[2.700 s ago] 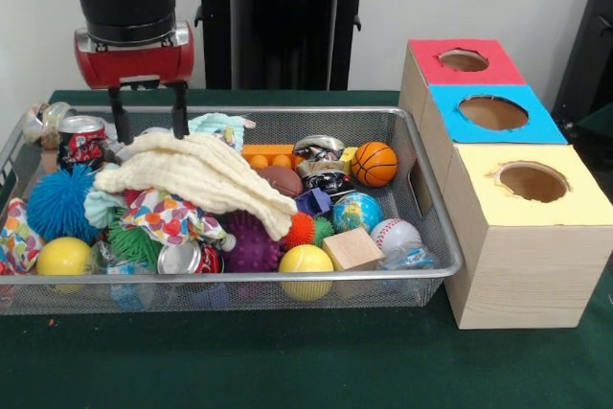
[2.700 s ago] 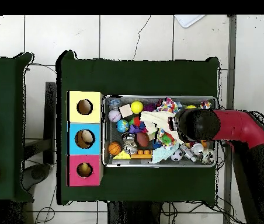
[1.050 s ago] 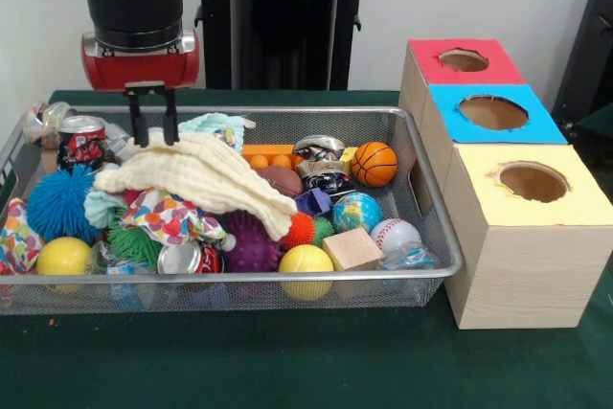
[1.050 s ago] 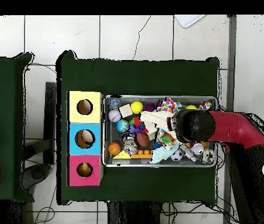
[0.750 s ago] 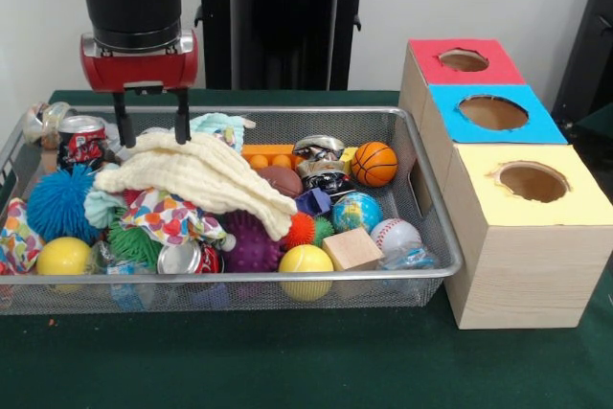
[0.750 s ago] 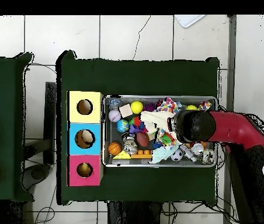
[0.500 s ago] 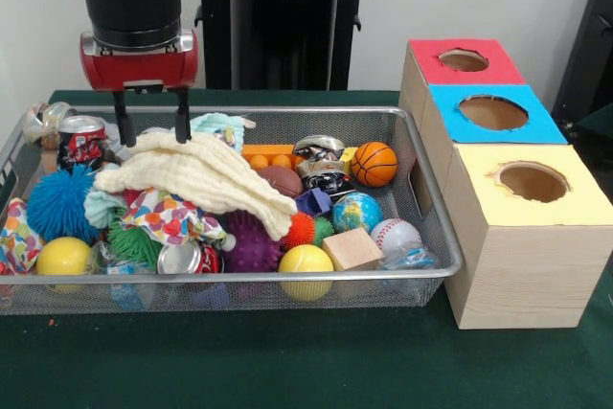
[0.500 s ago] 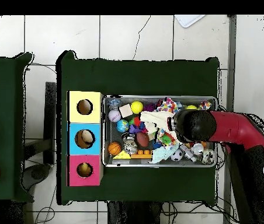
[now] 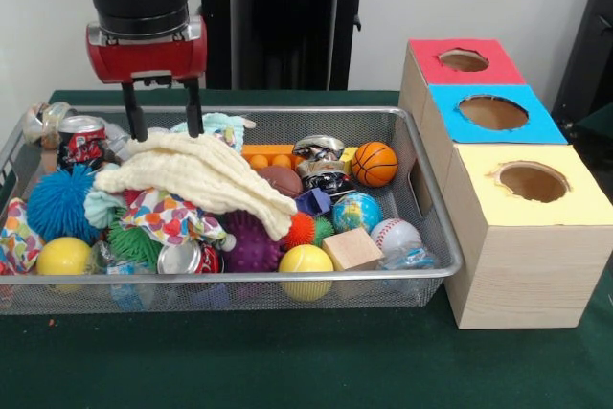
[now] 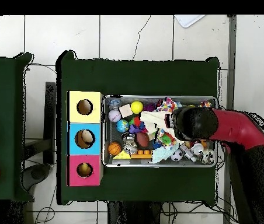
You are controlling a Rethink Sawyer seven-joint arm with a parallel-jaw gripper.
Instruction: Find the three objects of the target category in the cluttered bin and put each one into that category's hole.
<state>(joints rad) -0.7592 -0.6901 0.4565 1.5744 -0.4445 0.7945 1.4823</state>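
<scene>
We see the green-covered bench point(image 9: 287, 361) carrying a silver wire-mesh bin point(image 9: 421, 227), with a row of three wooden boxes just beside it: red-topped box point(image 9: 436, 69), blue-topped box point(image 9: 536, 126) and yellow-topped box point(image 9: 575, 203), each with a round hole on top. The red and black arm point(image 10: 239, 131) reaches over the bin's end farthest from the boxes. Its gripper point(image 9: 163, 126) hangs just above the cream muslin cloth point(image 9: 206, 179), fingers point(image 9: 193, 112) spread apart and holding nothing; we can't tell if the tips touch the cloth. The cloth drapes over the clutter in the bin's middle, with a patterned multicolour cloth point(image 9: 168, 217) below it. Around them in the bin: blue spiky ball point(image 9: 57, 203), purple knobbly ball point(image 9: 254, 246), two yellow balls point(image 9: 306, 261) point(image 9: 62, 256), small basketball point(image 9: 374, 163), globe ball point(image 9: 356, 211), baseball point(image 9: 395, 234), wooden cube point(image 9: 351, 248), crushed drink cans point(image 9: 81, 139) point(image 9: 182, 258). Which category is the target, we can't tell.
</scene>
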